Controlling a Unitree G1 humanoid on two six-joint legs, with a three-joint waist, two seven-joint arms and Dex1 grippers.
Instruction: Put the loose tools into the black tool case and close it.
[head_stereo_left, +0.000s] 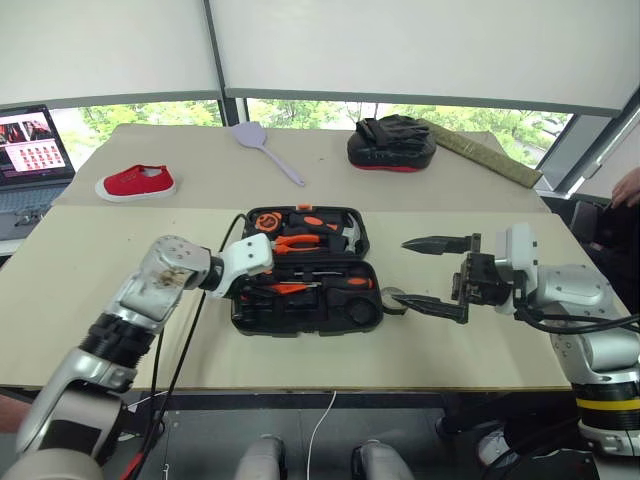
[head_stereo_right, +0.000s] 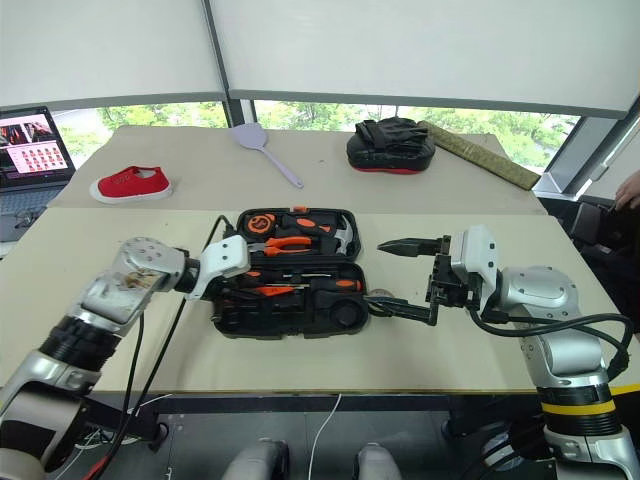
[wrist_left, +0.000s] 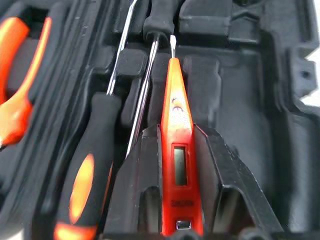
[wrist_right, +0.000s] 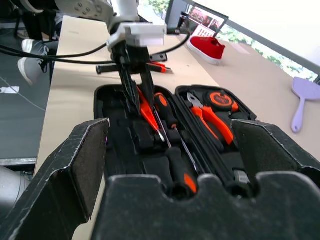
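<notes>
Spanning beige table (head_stereo_left: 90, 280) beneath windows (head_stereo_left: 150, 118)

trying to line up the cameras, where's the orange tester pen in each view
Left eye view: just right of the left gripper over the black tool case.
Right eye view: the same.
Left wrist view: tester pen pinched between the fingers, tip over a slot.
Right wrist view: tester pen slanting into the case.
Shared landmark: the orange-handled pliers.
</notes>
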